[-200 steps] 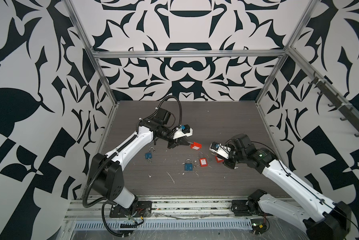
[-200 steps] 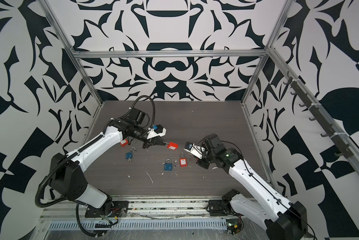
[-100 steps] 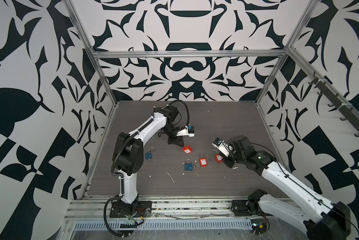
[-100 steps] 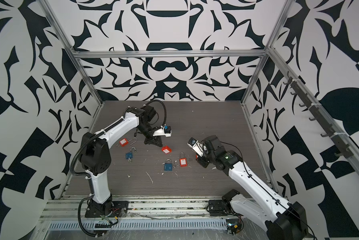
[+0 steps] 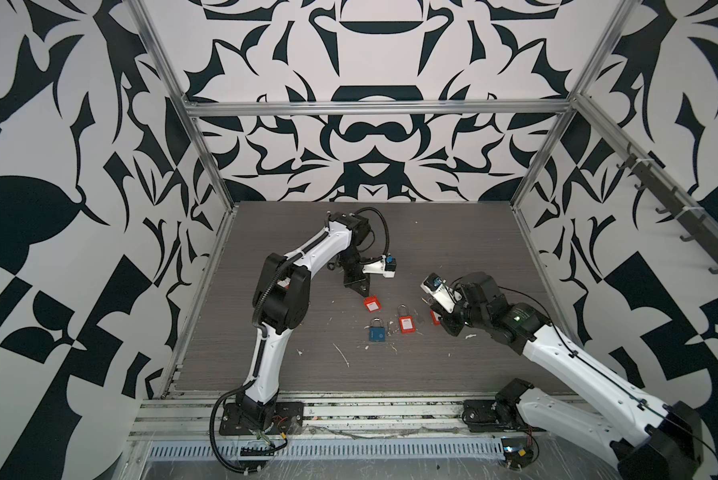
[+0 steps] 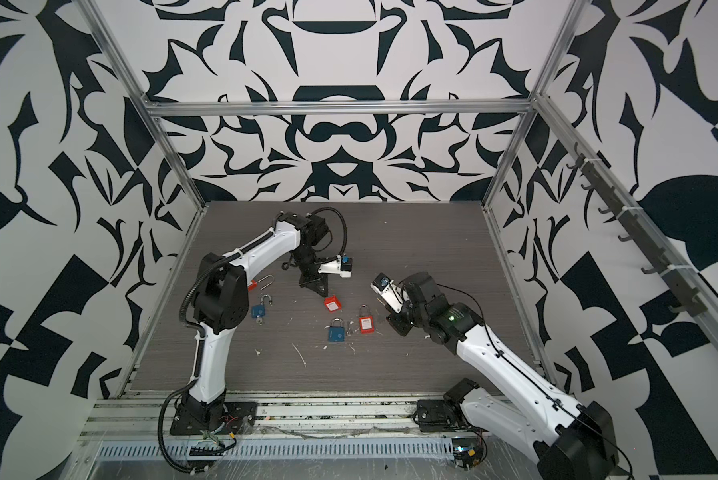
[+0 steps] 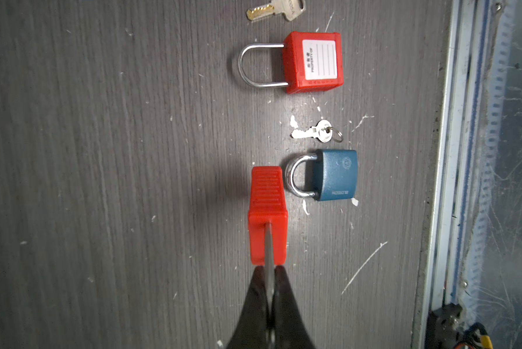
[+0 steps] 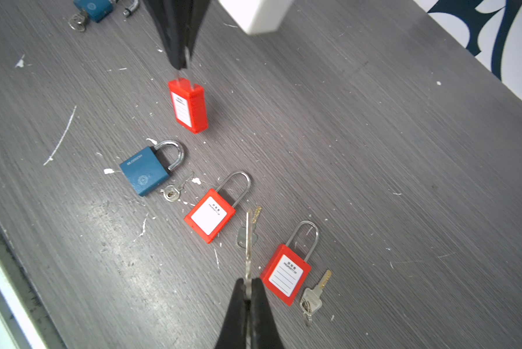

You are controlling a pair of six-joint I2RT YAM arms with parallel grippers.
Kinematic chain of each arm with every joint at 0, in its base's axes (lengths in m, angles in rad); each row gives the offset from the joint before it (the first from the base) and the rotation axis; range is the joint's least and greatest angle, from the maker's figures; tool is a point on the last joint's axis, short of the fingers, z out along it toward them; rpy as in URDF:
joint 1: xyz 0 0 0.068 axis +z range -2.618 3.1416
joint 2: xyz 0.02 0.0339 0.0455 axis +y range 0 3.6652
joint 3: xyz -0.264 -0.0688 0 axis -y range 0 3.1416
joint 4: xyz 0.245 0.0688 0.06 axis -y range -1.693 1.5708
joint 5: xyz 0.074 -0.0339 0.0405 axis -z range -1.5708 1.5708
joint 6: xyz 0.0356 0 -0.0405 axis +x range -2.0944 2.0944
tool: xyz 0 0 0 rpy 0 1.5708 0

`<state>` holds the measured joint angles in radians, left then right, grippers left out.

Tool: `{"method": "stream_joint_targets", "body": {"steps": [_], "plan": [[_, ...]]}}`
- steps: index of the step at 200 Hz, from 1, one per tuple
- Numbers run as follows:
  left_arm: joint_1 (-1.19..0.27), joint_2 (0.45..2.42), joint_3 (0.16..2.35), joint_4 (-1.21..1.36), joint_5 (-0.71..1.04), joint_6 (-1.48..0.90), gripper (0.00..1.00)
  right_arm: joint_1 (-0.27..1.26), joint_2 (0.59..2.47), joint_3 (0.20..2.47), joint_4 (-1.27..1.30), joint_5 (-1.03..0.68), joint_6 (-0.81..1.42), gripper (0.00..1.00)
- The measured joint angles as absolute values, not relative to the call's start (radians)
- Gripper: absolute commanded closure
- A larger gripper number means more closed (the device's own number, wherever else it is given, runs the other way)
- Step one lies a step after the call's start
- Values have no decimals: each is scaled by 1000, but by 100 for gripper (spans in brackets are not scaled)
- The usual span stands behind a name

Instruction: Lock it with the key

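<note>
- Dark wood-grain counter (image 5: 453, 232), flecked with white scuffs, carries everything, and black-and-white patterned walls close it in.
- Nearest my base, my right hand (image 8: 247, 287) is pressed together on the head of a key (image 8: 248, 241). The blade sticks out ahead, edge-on to my wrist camera. I judge this grip leaves the whole blade free to enter a keyhole.
- Just beside that hand a near red padlock (image 8: 285, 275) lies flat, label up, with a spare key (image 8: 312, 297) at its side.
- A little farther on lies a middle red padlock (image 8: 210, 216), then a blue padlock (image 8: 143, 172) with a small ringed key (image 8: 172, 190) next to it. Both locks have their shackles seated, so I take them as not my concern now.
- Beyond those, my left hand (image 7: 270, 269) pinches the shackle of the hanging padlock (image 7: 267, 214), which appears to hang clear of the counter, tilted.
- Holding it by the shackle should leave the bottom face open to the key. I cannot see the keyhole itself.
- Key and hanging padlock are well apart, so the job in hand is bringing them together and lining up the blade.
- Farthest off, by my left arm, an open blue padlock (image 6: 259, 309) lies with its shackle swung out.
</note>
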<state>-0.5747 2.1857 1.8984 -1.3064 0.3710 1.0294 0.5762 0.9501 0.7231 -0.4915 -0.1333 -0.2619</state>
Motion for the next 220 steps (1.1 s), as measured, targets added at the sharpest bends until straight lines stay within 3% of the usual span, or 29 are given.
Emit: {"method": "stream_joint_targets", "body": {"steps": [90,220], "plan": [[-636,2252,1973,-1343,289,979,100,600,951,683,-471,-127,-229,100],[-704,2284,2020,-1227,67,925,85,602,1016,679,-420,-128,-176,100]]}}
